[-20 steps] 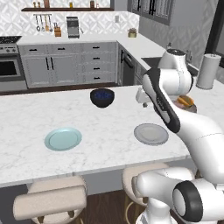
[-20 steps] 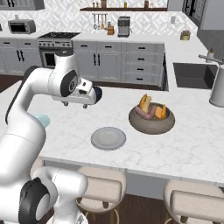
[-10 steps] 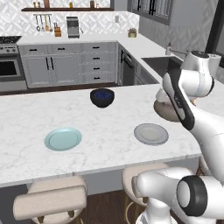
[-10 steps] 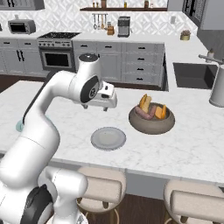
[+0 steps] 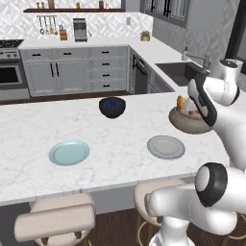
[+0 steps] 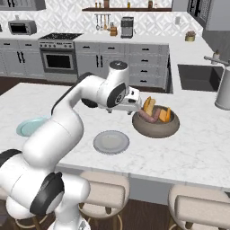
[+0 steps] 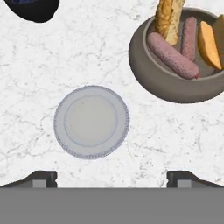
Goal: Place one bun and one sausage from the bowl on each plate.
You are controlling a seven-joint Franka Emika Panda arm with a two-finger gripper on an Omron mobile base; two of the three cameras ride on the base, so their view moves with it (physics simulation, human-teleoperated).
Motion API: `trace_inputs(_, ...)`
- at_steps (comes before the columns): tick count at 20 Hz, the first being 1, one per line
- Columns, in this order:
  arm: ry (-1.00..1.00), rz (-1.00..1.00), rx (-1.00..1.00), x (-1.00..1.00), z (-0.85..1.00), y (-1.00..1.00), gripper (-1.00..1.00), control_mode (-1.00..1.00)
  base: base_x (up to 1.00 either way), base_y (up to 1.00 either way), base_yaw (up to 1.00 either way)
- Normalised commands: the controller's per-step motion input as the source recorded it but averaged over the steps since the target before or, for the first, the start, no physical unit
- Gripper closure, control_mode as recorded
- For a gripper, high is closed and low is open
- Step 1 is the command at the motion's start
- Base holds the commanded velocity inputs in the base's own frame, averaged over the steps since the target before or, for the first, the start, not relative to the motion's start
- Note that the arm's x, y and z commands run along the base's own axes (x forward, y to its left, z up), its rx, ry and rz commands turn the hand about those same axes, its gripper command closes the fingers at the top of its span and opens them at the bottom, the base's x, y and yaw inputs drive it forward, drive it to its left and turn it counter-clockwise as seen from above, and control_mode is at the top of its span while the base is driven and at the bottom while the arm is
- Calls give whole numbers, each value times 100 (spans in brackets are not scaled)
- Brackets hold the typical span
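Buns (image 7: 169,19) and sausages (image 7: 171,55) lie in the bowl (image 7: 154,75); fingers (image 7: 41,178) spread, grasping nothing.

white marbled bench (image 5: 115,139) carries a pale blue plate (image 5: 69,153), a light grey plate (image 5: 166,147), a dark bowl (image 5: 112,107), and a brown bowl (image 6: 156,124) of buns and sausages.

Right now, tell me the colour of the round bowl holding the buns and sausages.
Brownish grey; the round bowl shows best in the hand view.
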Motion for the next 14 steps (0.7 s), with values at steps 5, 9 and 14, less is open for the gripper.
trace_inputs(5,16,1,-4,54,-16,-56,-100,-100,0,0,0)
trace_inputs(9,11,0,0,39,-12,-63,-100,-100,0,0,0)
trace_inputs(14,3,4,-2,21,-12,-41,-100,-100,0,0,0)
